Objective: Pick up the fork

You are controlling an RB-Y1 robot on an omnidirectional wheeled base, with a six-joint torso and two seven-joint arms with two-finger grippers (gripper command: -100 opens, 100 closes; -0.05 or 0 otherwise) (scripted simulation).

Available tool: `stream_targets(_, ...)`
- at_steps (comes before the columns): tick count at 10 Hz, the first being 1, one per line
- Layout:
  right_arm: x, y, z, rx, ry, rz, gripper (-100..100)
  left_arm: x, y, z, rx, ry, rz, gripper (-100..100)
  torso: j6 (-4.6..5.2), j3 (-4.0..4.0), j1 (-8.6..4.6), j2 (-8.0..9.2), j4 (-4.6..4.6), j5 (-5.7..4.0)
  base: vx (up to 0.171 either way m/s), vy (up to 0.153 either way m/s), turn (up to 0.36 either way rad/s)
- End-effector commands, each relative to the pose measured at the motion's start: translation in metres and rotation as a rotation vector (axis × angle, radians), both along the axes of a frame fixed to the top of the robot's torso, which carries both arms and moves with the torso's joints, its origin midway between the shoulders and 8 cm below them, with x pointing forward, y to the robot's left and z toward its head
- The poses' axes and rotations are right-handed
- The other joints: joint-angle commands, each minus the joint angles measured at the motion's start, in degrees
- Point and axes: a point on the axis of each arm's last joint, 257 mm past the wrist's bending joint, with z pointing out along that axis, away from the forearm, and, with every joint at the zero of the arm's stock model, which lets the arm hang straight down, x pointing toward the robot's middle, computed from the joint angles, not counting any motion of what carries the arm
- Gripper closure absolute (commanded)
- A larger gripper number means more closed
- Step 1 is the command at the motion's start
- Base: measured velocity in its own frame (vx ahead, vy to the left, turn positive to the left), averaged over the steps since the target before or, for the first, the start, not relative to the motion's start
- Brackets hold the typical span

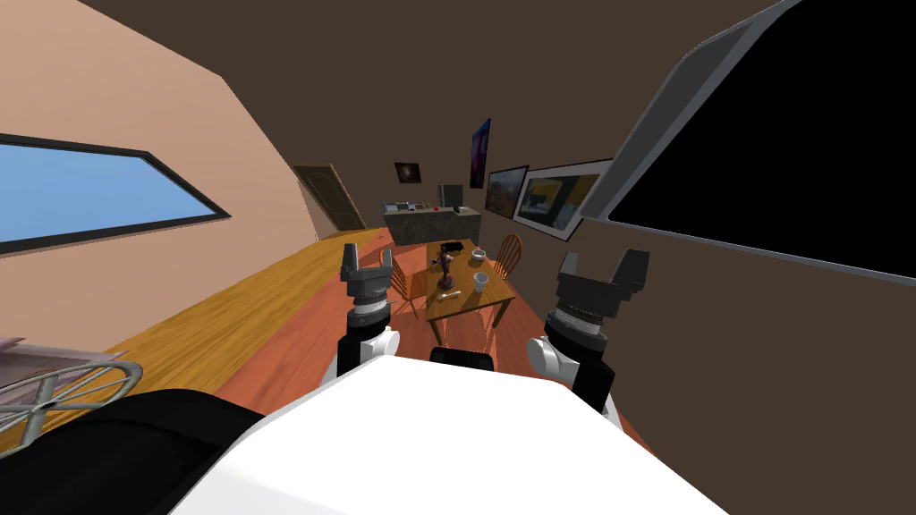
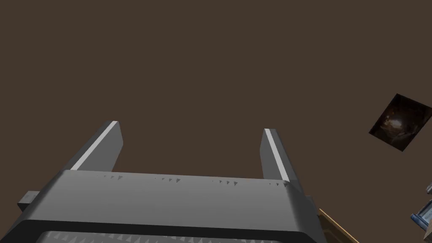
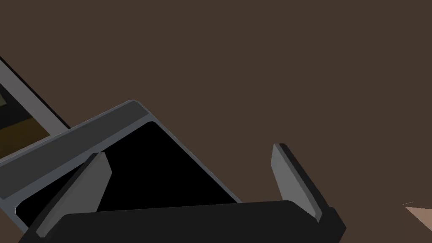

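Your left gripper (image 1: pixel 368 257) is raised in front of you, its two thin grey fingers (image 2: pixel 275 156) spread wide with nothing between them. Your right gripper (image 1: pixel 602 264) is held up at about the same height, and its fingers (image 3: pixel 294 181) are likewise spread apart and empty.

Beyond both pairs of fingers, in the gap between them in the head view, stands a square orange-brown wooden worktop (image 1: pixel 497 299), well apart from either gripper. On the part of it nearest the fingers lies a small, pale, slender thing that looks to be the fork (image 1: pixel 450 294); it is too small for you to make out its tines. Near the fork, toward the right fingers' side, a plain white mug (image 1: pixel 481 282) stands upright. Just past the fork is a dark upright figurine (image 1: pixel 445 268), and farther from the fingers sits a small white bowl (image 1: pixel 479 255). A round-backed wooden chair (image 1: pixel 510 253) stands at the worktop's far corner on the right fingers' side.
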Motion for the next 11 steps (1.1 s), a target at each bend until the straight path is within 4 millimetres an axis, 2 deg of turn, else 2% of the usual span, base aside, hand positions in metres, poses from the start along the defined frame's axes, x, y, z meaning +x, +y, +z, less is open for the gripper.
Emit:
stream_targets(1,0.0,0.0,0.0,0.0,0.0,0.0,0,0.017,-0.002,-0.014,0.019,0.054,-0.016,-100,0.0,0.0,0.0,0.0,0.0,0.0,-0.017,-0.018,-0.087)
stream_targets(2,0.0,0.0,0.0,0.0,0.0,0.0,0,0.027,-0.003,-0.024,0.026,0.089,-0.022,-100,0.02,0.02,-0.04,0.04,0.0,-0.01,-0.024,-0.029,-0.092)
stream_targets(3,0.0,0.0,0.0,0.0,0.0,0.0,0,0.027,-0.003,-0.024,0.026,0.089,-0.022,-100,0.01,0.04,-0.08,0.07,0.01,-0.01,-0.019,-0.02,-0.014)
stream_targets(5,0.0,0.0,0.0,0.0,0.0,0.0,0,0.051,-0.002,-0.046,0.041,0.166,-0.033,-100,0.01,0.04,-0.09,0.06,0.01,-0.02,-0.028,-0.029,-0.084)
stream_targets(6,0.0,0.0,0.0,0.0,0.0,0.0,0,0.053,-0.002,-0.049,0.04,0.177,-0.032,-100,0.02,0.05,-0.12,0.09,0.02,-0.02,-0.029,-0.023,-0.033)
stream_targets(8,0.0,0.0,0.0,0.0,0.0,0.0,0,0.081,0.0,-0.073,0.052,0.264,-0.039,-100,0.01,0.05,-0.09,0.09,0.02,-0.02,-0.035,-0.035,-0.107)
stream_targets(9,0.0,0.0,0.0,0.0,0.0,0.0,0,0.085,0.001,-0.081,0.05,0.286,-0.037,-100,0.02,0.07,-0.14,0.13,0.02,-0.03,-0.035,-0.035,-0.039)
stream_targets(10,0.0,0.0,0.0,0.0,0.0,0.0,0,0.098,0.003,-0.095,0.056,0.328,-0.038,-100,-0.01,0.07,-0.12,0.13,0.03,-0.03,-0.04,-0.032,-0.096)
stream_targets(11,0.0,0.0,0.0,0.0,0.0,0.0,0,0.101,0.004,-0.099,0.054,0.347,-0.037,-100,0.02,0.08,-0.11,0.13,0.03,-0.03,-0.031,-0.024,-0.042)
